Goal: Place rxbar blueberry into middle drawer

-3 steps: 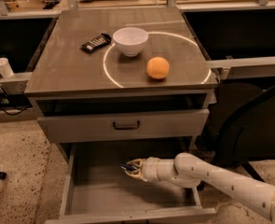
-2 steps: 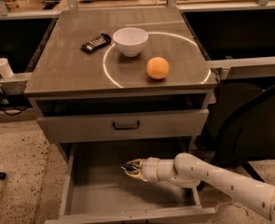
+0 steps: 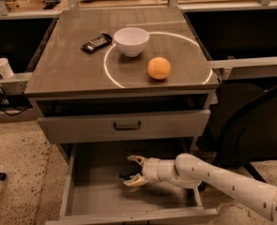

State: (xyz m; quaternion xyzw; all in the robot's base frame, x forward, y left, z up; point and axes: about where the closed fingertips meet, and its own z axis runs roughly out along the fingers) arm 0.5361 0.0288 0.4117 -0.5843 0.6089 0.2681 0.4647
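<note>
Grey metal makes up the middle drawer (image 3: 93, 198), the cabinet's lowest, which stands pulled out toward the camera with its plain floor and low side walls showing. The white arm (image 3: 222, 179) reaches in from the right, and its tool (image 3: 135, 171) sits low inside the drawer, near the middle of the floor. The tool is released: its pale fingers (image 3: 137, 160) are spread apart, one toward the back of the drawer and one toward the front.

The rxbar blueberry (image 3: 126, 176) shows as a small dark blue shape down in the drawer, at the tips of the tool and just beside the nearer finger. Neither finger presses on it from both sides. Whether it lies fully flat on the floor cannot be told.

Above, the shallower drawer (image 3: 81, 126) is shut, with its dark handle (image 3: 126, 125) in the centre of the front. On the counter (image 3: 67, 74) a black-wrapped bar (image 3: 96, 42) lies at the back left. A white bowl (image 3: 131, 41) stands near it to the right. An orange (image 3: 158, 68) rests in front of the bowl, inside a pale ring (image 3: 109, 74) marked on the surface. A white cup (image 3: 3, 67) stands on a ledge at the far left.
</note>
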